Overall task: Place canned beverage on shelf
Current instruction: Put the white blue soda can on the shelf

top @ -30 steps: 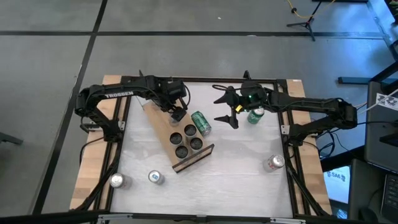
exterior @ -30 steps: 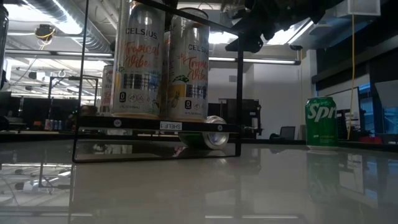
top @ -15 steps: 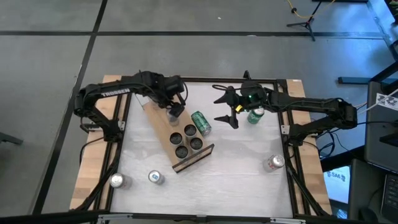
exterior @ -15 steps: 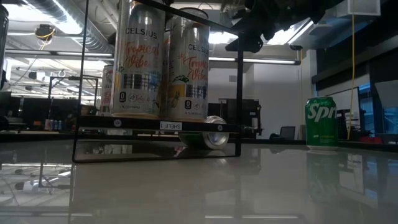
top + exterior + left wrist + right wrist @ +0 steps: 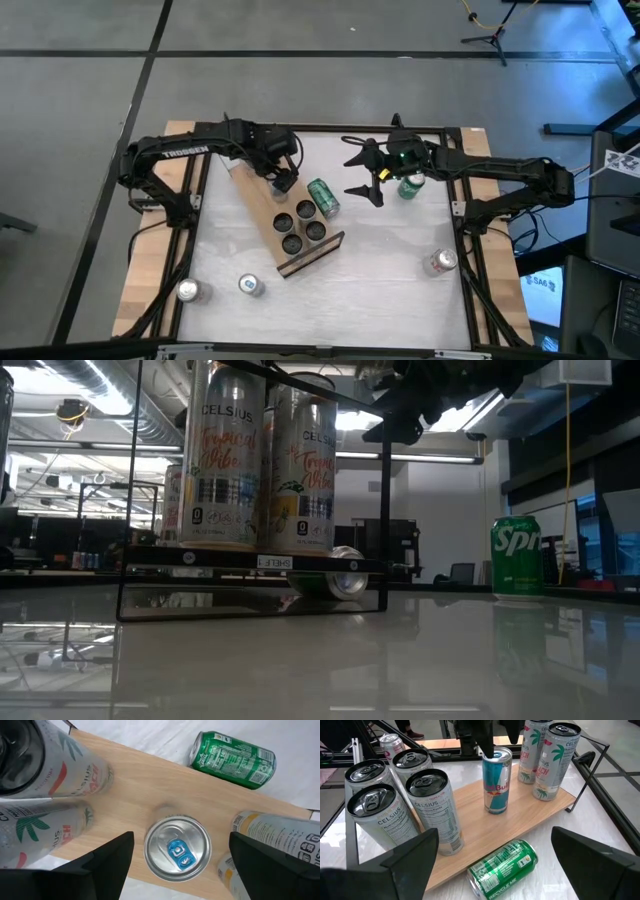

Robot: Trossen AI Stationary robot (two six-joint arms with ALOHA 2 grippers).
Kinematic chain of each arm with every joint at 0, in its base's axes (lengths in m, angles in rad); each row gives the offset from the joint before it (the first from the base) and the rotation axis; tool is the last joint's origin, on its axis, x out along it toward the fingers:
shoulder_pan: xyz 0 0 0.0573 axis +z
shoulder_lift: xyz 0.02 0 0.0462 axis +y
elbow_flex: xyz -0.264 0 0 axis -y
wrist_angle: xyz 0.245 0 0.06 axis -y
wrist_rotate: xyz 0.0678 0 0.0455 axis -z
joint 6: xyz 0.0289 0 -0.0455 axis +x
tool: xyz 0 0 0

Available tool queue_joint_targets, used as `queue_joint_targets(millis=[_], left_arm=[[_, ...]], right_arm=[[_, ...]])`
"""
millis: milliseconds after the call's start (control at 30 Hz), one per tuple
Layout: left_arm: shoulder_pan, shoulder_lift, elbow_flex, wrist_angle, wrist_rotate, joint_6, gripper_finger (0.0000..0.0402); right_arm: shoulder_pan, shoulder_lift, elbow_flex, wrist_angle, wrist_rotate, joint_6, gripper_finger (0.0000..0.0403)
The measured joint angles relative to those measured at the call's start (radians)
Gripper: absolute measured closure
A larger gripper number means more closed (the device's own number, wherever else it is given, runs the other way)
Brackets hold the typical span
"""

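With my left hand [image 5: 177, 851] spread wide directly above the slim can [image 5: 177, 849] standing on the shelf [image 5: 262, 211] mid-counter, I keep my right hand [image 5: 490, 857] open near the toppled green can [image 5: 323, 197], ready to grab.

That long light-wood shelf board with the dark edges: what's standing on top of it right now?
On the light-wood shelf board stand four silver Celsius cans, one slim blue-and-silver Red Bull can and two white palm-print cans. A green soda can lies beside it on the table. Anything behind the cans is hidden.
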Motion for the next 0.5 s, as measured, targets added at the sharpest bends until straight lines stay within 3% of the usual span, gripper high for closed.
queue_joint_targets(millis=[500], left_arm=[[-0.02,0.0,-0.089,0.045,0.0,0.0,0.0085]], right_arm=[[0.0,0.0,0.0,0.0,0.0,0.0,0.0023]])
